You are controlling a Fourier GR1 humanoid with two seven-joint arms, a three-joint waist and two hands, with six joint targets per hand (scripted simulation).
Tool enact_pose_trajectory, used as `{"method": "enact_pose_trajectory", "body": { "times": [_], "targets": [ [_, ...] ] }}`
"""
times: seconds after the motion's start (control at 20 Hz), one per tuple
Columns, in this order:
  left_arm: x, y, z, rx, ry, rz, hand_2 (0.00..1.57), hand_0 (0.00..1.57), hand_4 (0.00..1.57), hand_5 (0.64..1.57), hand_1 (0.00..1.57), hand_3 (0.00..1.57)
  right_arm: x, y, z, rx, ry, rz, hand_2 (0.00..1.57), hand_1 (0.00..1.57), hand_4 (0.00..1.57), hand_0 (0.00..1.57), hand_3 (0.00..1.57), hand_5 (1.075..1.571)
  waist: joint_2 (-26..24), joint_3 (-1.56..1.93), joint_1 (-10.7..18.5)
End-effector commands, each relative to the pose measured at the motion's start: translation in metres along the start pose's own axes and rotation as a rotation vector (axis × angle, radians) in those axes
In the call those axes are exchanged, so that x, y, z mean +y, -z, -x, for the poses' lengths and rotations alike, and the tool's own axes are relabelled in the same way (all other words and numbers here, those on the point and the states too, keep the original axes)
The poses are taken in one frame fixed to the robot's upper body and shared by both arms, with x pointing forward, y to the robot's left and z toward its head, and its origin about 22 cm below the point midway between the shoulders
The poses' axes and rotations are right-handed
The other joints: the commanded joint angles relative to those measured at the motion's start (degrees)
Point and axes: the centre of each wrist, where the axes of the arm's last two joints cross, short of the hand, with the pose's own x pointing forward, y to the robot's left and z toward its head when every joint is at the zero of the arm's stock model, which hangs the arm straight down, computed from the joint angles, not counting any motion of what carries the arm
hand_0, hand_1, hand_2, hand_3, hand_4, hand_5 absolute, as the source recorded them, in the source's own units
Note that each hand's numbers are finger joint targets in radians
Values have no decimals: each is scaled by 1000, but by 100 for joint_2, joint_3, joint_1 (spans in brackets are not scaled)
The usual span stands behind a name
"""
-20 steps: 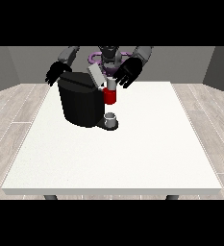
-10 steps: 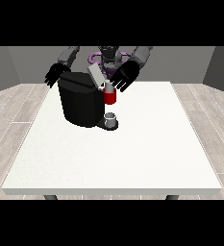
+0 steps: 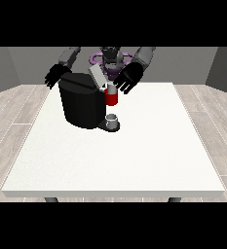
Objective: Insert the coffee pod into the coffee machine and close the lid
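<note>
A white table (image 3: 134,155) is carrying a black coffee machine (image 3: 83,104), its grey lid (image 3: 98,78) standing raised. A red thing at the machine (image 3: 111,98) is sitting above a grey cup (image 3: 112,120). The hand at the view's right (image 3: 128,79) is hovering beside the lid, fingers spread loose; the hand at the view's left (image 3: 55,75) is hanging behind the machine, fingers relaxed.

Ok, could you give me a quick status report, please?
Both hands open: one at the view's right by the raised lid, other behind the coffee machine. Nothing blocking.
</note>
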Motion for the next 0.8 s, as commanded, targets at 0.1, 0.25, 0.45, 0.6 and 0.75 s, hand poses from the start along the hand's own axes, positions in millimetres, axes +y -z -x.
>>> {"method": "enact_pose_trajectory", "body": {
  "times": [0.1, 0.25, 0.45, 0.6, 0.75],
  "targets": [
    [-22, 4, -10, 2, 1, 60, 1279, 1236, 487, 1571, 1236, 1197, -10, 11, -4, 30, -18, 31, 0, 0, 443, 0, 0, 1571, -153, -1, 163],
    [-21, -5, 10, -2, -12, 62, 1265, 1221, 485, 1571, 1221, 1171, -16, 0, 6, 53, 5, 39, 0, 0, 446, 0, 0, 1571, -137, -3, 143],
    [10, 2, -2, 7, -8, -3, 1239, 1211, 460, 1571, 1211, 1123, -9, 1, 1, -27, 7, -3, 0, 0, 418, 0, 0, 1571, 233, -1, -155],
    [3, 4, -5, 14, 10, 22, 1167, 1129, 443, 1571, 1129, 1028, 9, 4, -5, 11, -4, -6, 0, 0, 397, 0, 0, 1571, 54, -2, -64],
    [26, 0, 1, 11, 37, 22, 1158, 1118, 442, 1571, 1118, 990, -4, 7, -7, -5, -7, 1, 0, 0, 401, 0, 0, 1571, 72, -2, -45]
  ]
}}
